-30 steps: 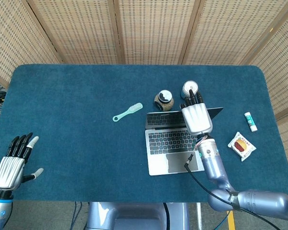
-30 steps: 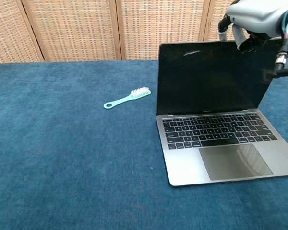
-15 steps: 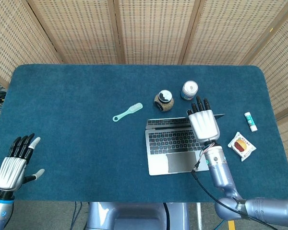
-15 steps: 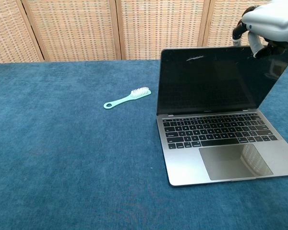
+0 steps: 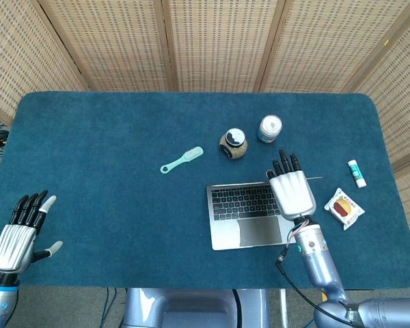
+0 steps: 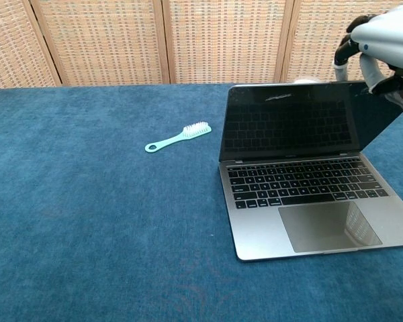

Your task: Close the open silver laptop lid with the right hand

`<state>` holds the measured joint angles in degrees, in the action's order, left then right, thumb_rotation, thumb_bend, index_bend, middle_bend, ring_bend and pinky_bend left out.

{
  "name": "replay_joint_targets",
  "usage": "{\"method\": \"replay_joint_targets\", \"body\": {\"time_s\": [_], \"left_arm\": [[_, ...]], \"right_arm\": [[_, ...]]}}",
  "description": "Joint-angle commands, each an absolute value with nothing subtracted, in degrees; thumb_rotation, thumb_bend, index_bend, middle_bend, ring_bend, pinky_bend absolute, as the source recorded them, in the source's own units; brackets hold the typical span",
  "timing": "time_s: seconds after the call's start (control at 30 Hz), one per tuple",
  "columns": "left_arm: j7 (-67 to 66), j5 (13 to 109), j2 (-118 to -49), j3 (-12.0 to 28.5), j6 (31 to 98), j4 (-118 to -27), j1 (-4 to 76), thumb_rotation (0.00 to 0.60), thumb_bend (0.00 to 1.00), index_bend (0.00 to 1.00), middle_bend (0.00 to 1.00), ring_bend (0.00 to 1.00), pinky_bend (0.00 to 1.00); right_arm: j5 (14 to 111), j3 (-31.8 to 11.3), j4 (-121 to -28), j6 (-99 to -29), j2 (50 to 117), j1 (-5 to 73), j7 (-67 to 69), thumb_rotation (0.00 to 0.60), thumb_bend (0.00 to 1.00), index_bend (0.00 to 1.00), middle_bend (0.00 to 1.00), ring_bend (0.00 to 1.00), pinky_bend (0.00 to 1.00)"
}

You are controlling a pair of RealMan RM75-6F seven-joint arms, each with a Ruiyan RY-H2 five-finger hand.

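Silver laptop [image 6: 302, 194]: lid part-lowered, right hand [image 5: 292, 191] hooked over top edge, lid between thumb and fingers.
Behind: two jars [image 5: 234, 143], contents unclear.
Left hand [image 5: 17, 239]: released, fingers apart.

We see a mint-green brush [image 5: 182, 160] lying flat on the blue cloth table [image 5: 109, 130], centre-left, handle toward the near-left. Far of centre-right sit a dark round jar [image 5: 233, 143] w/ a white-lidded jar [image 5: 269, 128] just beside it on the right. At right, a small white tube [image 5: 356, 173] & a snack packet [image 5: 344, 208] lie near each other.
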<state>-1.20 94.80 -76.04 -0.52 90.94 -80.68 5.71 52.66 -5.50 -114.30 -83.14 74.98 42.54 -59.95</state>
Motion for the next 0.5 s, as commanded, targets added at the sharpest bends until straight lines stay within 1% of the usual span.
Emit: {"method": "replay_joint_targets", "body": {"time_s": [0.03, 0.33, 0.5], "left_arm": [[-1.3, 95.0, -76.0, -0.6, 91.1, -80.7, 5.7, 0.600, 0.01, 0.00, 0.00, 0.00, 0.00], [-1.5, 95.2, -76.1, -0.7, 91.1, -80.8, 5.7, 0.600, 0.01, 0.00, 0.00, 0.00, 0.00], [-1.6, 95.3, -76.1, -0.8, 90.9, -80.8, 5.7, 0.600, 0.01, 0.00, 0.00, 0.00, 0.00]], "right_arm": [[53.3, -5.0, -114.7, -83.7, 75.2, 41.9, -59.8, 0.600, 1.00, 0.42, 0.26, 0.07, 0.14], [54.4, -4.6, -115.0, -84.0, 75.8, 40.0, -57.2, 0.600, 1.00, 0.42, 0.26, 0.07, 0.14], [54.2, -5.3, -114.5, -84.8, 76.3, 38.5, -54.8, 0.600, 1.00, 0.42, 0.26, 0.07, 0.14]]}}
